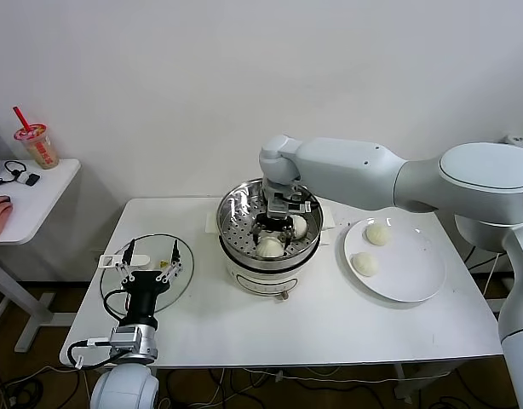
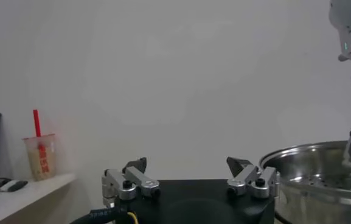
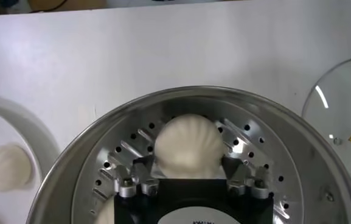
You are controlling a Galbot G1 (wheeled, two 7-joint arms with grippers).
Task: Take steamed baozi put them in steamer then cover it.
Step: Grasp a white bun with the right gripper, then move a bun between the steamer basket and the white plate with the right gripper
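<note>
Right gripper [image 1: 277, 223] down inside the steamer [image 1: 230, 213], jaws straddling one baozi [image 3: 188, 145] on the perforated tray, one jaw at each flank of the bun. Jaws half spread; cannot tell whether gripping or just letting go. Bun directly between and below the jaws, round, so no long axis to line up with. In the head view, two buns in the steamer: one under the gripper at about six o'clock of the pot [image 1: 270, 247], a second at about three o'clock [image 1: 300, 226]. Two more on the white plate [image 1: 415, 281] at three o'clock of the steamer: one at the plate's twelve o'clock [image 1: 378, 233], one toward nine o'clock [image 1: 364, 264]. Right arm plainly nearer those.

Left gripper [image 1: 147, 264] over the glass lid [image 1: 186, 277] at nine o'clock of the steamer on the table [image 1: 330, 324], jaws wide, holding nothing. Probably lid duty for the left arm, once all buns are in.
</note>
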